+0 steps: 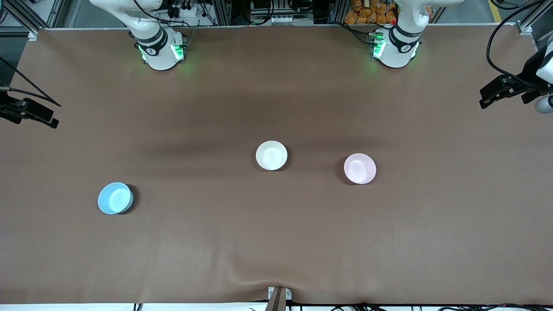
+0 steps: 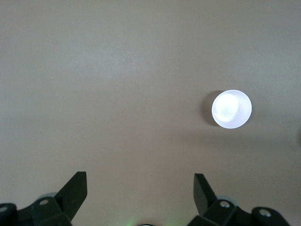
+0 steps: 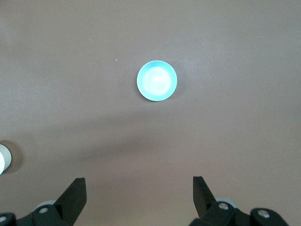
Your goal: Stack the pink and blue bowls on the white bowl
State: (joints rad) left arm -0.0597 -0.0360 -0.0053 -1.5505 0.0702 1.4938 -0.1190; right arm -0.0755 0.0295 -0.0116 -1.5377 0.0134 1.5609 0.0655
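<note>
The cream-white bowl sits upright at the table's middle. The pale pink bowl stands beside it toward the left arm's end. It shows washed out in the left wrist view. The sky-blue bowl lies toward the right arm's end, nearer the front camera, and shows in the right wrist view. My left gripper hangs open and empty high over its end of the table. My right gripper hangs open and empty high over its end. All bowls are apart and empty.
A brown cloth covers the table, with a small ripple at its front edge by a bracket. The arm bases stand along the table edge farthest from the front camera. The white bowl's rim shows at the right wrist view's edge.
</note>
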